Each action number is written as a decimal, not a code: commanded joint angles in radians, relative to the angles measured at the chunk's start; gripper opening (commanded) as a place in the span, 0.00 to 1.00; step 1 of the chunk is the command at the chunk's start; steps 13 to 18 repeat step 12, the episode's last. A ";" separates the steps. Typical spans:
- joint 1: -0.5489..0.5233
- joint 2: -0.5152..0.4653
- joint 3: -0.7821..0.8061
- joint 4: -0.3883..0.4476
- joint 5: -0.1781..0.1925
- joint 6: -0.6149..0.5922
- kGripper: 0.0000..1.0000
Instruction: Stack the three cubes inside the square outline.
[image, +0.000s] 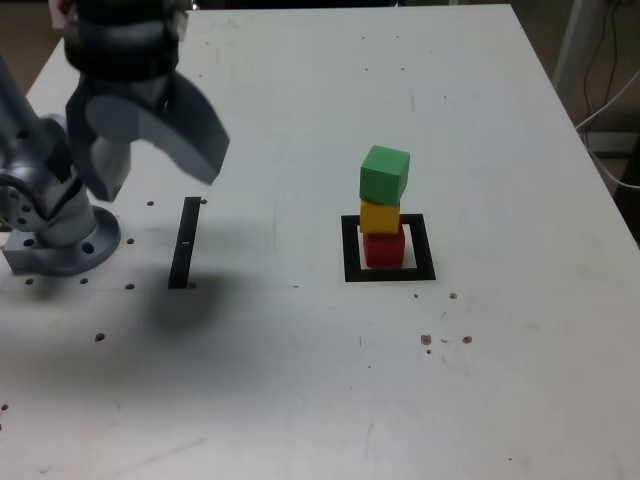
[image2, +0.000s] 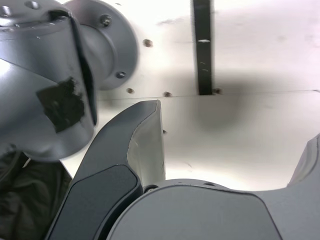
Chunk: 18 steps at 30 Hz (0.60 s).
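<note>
While cubes (image: 383, 215) stacked in square outline (image: 389, 249), jaws (image: 150, 150) gape empty, well apart from stack

White table (image: 300, 400): flat matte top filling most of the exterior view, scuffed, with small dark screw holes and specks scattered over its near half and a narrow straight black strip (image: 184, 243) lying flat toward the exterior view's left. Floor: dim brownish patches showing past the table's far-left and far-right corners. Far right in the exterior view: a pale upright post (image: 573, 45) with thin cables (image: 608, 110) trailing beside it; lighting bright and even from above, casting soft grey shadows on the tabletop.
</note>
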 joint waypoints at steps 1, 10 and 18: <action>-0.002 0.003 0.032 -0.023 0.000 -0.001 0.99; -0.004 0.055 0.162 -0.166 0.013 0.006 1.00; -0.005 0.065 0.188 -0.200 0.025 0.006 1.00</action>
